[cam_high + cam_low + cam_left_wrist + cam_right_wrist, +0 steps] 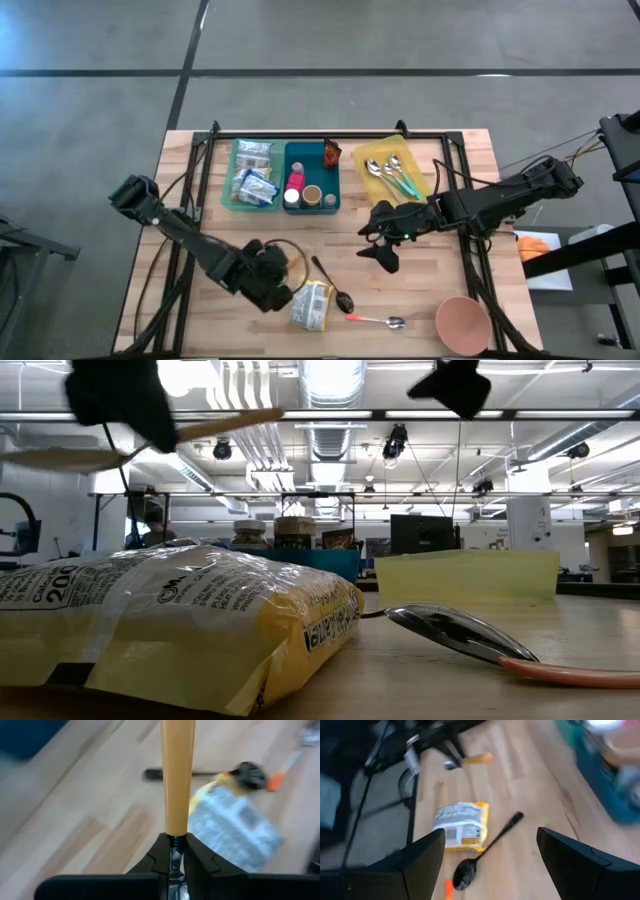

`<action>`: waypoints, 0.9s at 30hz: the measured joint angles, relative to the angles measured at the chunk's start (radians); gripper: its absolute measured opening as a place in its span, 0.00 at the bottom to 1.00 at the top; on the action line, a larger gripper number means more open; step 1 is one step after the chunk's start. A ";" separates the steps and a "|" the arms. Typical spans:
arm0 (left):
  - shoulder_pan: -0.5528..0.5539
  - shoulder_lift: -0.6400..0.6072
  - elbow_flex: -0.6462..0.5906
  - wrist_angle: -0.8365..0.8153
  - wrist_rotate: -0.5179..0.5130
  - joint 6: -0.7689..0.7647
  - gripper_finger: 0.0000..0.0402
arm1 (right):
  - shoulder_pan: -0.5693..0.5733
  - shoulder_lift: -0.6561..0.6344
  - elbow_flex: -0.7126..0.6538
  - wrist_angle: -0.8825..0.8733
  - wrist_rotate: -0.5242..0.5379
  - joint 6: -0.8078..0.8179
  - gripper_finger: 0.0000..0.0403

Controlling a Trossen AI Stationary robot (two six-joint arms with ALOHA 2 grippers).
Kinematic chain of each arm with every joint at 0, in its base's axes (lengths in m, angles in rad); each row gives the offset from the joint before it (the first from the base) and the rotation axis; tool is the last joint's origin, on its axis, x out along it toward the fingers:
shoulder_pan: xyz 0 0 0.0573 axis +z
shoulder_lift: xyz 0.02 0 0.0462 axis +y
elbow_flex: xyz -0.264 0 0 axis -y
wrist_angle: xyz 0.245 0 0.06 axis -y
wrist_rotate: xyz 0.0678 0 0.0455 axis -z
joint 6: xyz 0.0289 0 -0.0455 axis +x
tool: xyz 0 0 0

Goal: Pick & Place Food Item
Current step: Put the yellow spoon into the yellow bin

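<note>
surface: we see a light wooden table [470, 150] with a dark frame along its far edge and sides.
far middle: a green tray [228, 190] of packets touching a blue tray [334, 185] of small jars.
far right: a yellow tray [372, 150] holding spoons.
near middle: a yellow and white food packet [312, 306] lying flat, a black spoon [330, 283] just beside it, then an orange-handled metal spoon [378, 320].
near right corner: a pink bowl [462, 324].
</note>
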 joint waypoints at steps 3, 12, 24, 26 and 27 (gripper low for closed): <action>0.066 0.000 0.038 0.052 0.111 0.169 0.07 | 0.016 0.000 0.034 -0.005 -0.029 -0.216 0.77; 0.287 0.000 0.111 0.169 0.457 0.123 0.07 | 0.148 0.035 0.195 -0.205 0.256 -0.781 0.77; 0.428 0.000 0.113 0.459 0.688 0.123 0.07 | 0.255 0.250 0.386 -0.379 0.704 -1.090 0.77; 0.434 0.000 0.112 0.456 0.719 0.131 0.07 | 0.254 0.273 0.415 -0.388 0.697 -1.104 0.77; 0.435 0.000 0.112 0.456 0.727 0.139 0.07 | 0.253 0.282 0.427 -0.398 0.683 -1.112 0.77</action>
